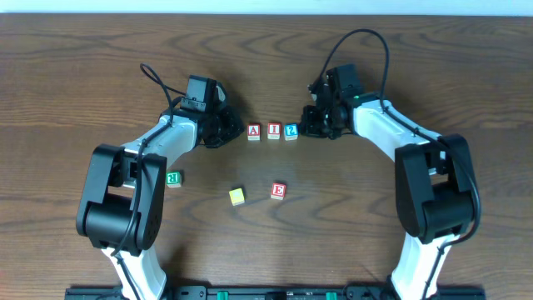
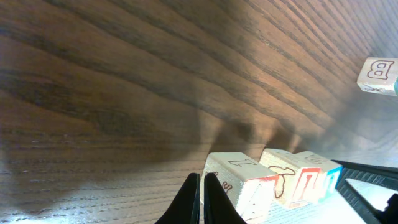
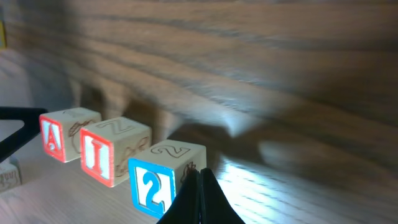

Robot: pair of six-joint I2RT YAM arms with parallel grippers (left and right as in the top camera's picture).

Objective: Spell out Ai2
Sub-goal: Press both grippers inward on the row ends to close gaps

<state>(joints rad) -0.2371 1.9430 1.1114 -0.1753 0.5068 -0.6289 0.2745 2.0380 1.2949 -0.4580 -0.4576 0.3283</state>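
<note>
Three wooden blocks stand in a row on the table: a red A block [image 1: 254, 132], a red I block [image 1: 273, 131] and a blue 2 block [image 1: 291, 131]. In the right wrist view they read A [image 3: 62, 133], I [image 3: 112, 151], 2 [image 3: 163, 177]. My left gripper [image 1: 229, 131] is shut and empty, its tips [image 2: 202, 186] right beside the A block [image 2: 239, 182]. My right gripper [image 1: 308, 127] is shut and empty, its tips [image 3: 200, 180] against the 2 block's side.
A green R block [image 1: 173, 177] lies at the left, a yellow block [image 1: 237, 196] and a red E block [image 1: 278, 191] lie nearer the front. The left wrist view shows a B-faced block [image 2: 378, 74] at the upper right.
</note>
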